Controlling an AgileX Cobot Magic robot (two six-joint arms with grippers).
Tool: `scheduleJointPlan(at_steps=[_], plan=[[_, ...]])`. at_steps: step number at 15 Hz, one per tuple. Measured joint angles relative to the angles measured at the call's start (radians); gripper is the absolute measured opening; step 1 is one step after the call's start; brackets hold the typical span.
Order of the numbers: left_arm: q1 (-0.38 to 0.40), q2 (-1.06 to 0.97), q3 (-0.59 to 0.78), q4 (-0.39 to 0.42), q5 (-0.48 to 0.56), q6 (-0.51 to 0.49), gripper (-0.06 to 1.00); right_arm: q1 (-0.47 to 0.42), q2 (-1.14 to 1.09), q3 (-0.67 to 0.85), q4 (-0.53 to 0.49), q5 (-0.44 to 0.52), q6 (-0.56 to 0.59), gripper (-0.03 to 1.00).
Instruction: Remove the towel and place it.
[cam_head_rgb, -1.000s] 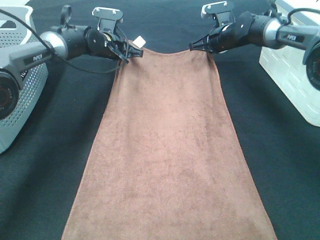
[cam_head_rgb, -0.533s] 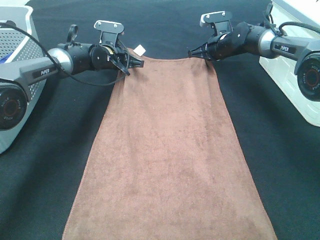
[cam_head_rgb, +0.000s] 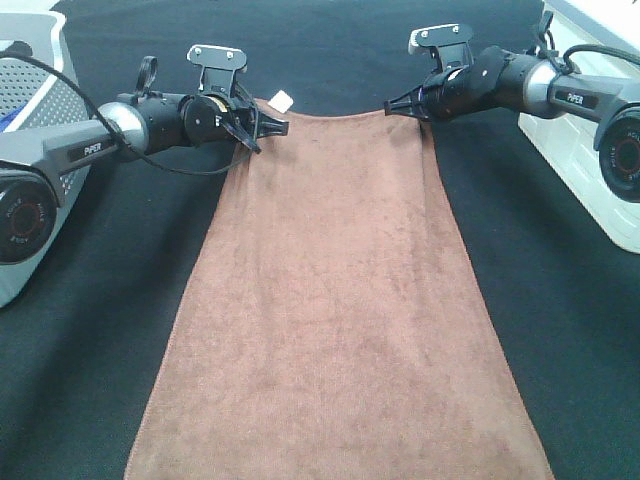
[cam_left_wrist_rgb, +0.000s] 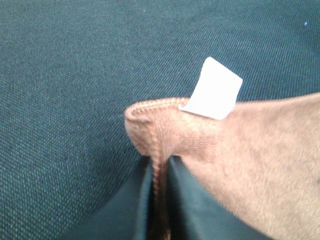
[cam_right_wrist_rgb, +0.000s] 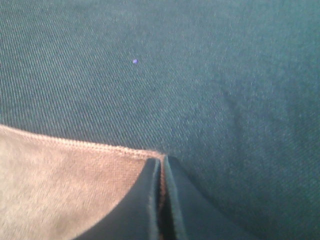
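Towel (cam_head_rgb: 335, 300) flat on black cloth (cam_head_rgb: 560, 330). L gripper (cam_left_wrist_rgb: 159, 200) jaws pinch its tag (cam_left_wrist_rgb: 212, 89) corner; R gripper (cam_right_wrist_rgb: 161, 200) jaws pressed on opposite far corner.

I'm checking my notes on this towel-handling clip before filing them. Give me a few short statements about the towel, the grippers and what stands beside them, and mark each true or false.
1. The towel lies stretched flat along the black table covering. True.
2. The right gripper hangs clear of the towel. False: its jaws are pressed together on the towel's far right corner, as the right wrist view shows.
3. A small white tag sticks out at the corner by the left gripper. True.
4. The towel is blue. False: it is orange-brown.
5. The left gripper has the towel's edge between its jaws. True: the left wrist view shows the hem there.
6. The perforated grey basket stands on the right. False: it stands at the left edge.
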Motion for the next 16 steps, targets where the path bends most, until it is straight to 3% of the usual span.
scheduleJointPlan(at_steps=[3,5,6,8,10,12,16], plan=[[0.000,0.000,0.000,-0.006,-0.014,0.000,0.29,-0.002,0.000,0.000,0.001,-0.008,0.000,0.00],[0.000,0.000,0.000,-0.006,-0.014,0.000,0.34,-0.007,0.000,0.000,0.001,-0.009,0.000,0.06],[0.000,0.000,0.000,-0.006,-0.014,0.000,0.35,-0.007,0.000,0.000,0.002,-0.016,0.000,0.14],[0.000,0.000,0.000,-0.006,-0.011,0.000,0.37,-0.009,0.002,0.000,0.002,-0.034,0.000,0.39],[0.000,0.000,0.000,-0.006,-0.010,0.000,0.49,-0.012,0.016,0.000,0.004,-0.035,0.000,0.55],[0.002,0.000,0.000,-0.006,0.008,0.000,0.59,-0.012,0.025,0.000,0.005,-0.030,0.000,0.58],[0.032,0.008,0.000,-0.006,0.025,-0.016,0.61,-0.012,0.025,0.000,-0.002,0.012,0.000,0.59]])
